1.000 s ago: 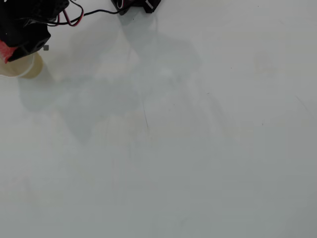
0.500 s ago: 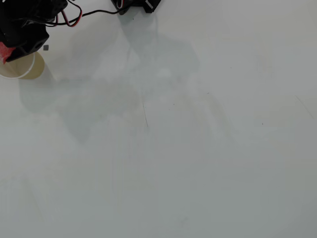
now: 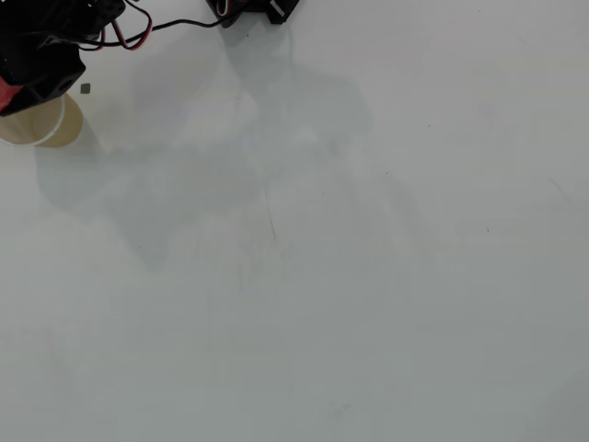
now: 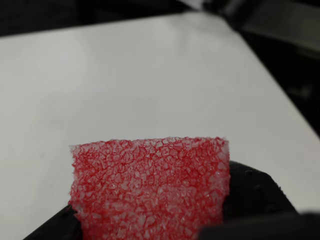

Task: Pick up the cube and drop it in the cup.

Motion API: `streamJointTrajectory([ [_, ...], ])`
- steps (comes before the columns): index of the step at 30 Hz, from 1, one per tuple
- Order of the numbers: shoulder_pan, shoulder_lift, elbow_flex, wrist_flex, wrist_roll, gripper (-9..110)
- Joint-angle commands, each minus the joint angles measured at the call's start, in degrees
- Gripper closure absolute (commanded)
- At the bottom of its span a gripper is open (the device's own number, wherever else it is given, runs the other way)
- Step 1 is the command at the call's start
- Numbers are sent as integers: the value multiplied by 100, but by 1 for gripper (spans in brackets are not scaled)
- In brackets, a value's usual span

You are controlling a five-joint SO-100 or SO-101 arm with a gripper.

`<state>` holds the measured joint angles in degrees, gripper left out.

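The small red block with a speckled, foamy surface [image 4: 150, 192] is seen close up in the wrist view, where it fills the lower middle of the picture and is clamped between the black jaws of the gripper [image 4: 150, 220], whose dark parts are pressed against its left and right lower sides. Behind the cube the white desk [image 4: 125, 80] is spread out, with a dark surround beyond its far and right edges. In the overhead view the arm's black body [image 3: 41, 46] is found in the top left corner, and a sliver of the red cube [image 3: 5, 95] is shown at its lower left edge, right at the picture's border. The cream-white paper cup with a tan outer wall [image 3: 41, 127] is placed directly below the arm in that view, its round rim partly covered by the black body, so that the cube is held just at the cup's upper edge; whether it is straight over the mouth cannot be told. A tiny dark grey square speck [image 3: 86, 88] is seen on the desk just right of the arm. Red and black cables [image 3: 138, 32] are led from the arm toward a black part [image 3: 253, 9] at the top edge.
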<state>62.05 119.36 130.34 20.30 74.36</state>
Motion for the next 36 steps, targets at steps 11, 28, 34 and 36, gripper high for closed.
streamJointTrajectory([
  [11, 123, 105, -1195, -229, -9, 102],
  [28, 70, 149, -1116, -132, -9, 99],
  [34, 26, 176, -1099, 70, -53, 89],
  [36, 26, 193, -1090, 114, -53, 85],
])
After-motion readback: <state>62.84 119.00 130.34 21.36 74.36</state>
